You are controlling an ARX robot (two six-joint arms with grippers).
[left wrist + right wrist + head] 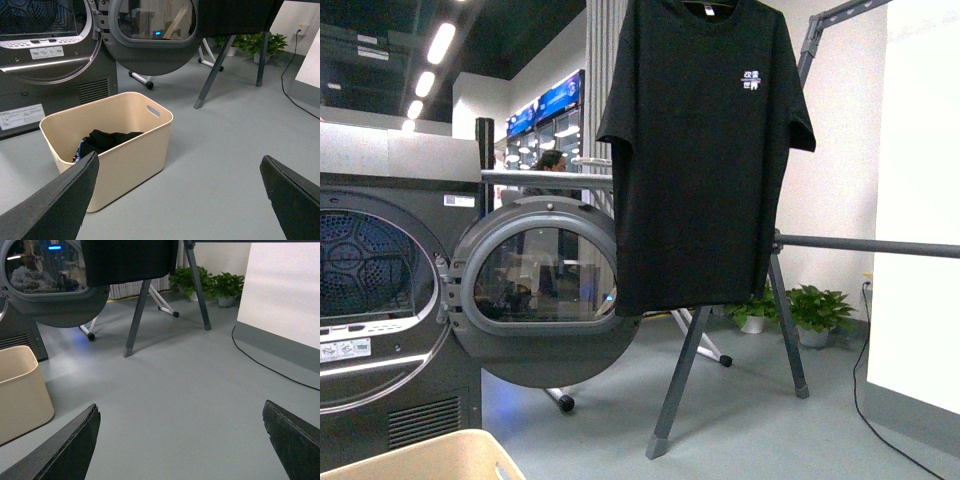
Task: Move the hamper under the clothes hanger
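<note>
The beige hamper stands on the grey floor in front of the dryer, with dark clothes inside. Its rim shows at the bottom left of the front view and its side in the right wrist view. The dark grey clothes hanger stands to the right, with a black T-shirt hanging on it; its legs show in the left wrist view and the right wrist view. My left gripper is open and empty above the floor, right of the hamper. My right gripper is open and empty over bare floor.
A grey dryer with its round door swung open stands on the left. A white wall panel with a black cable along the floor is on the right. Potted plants stand behind the rack.
</note>
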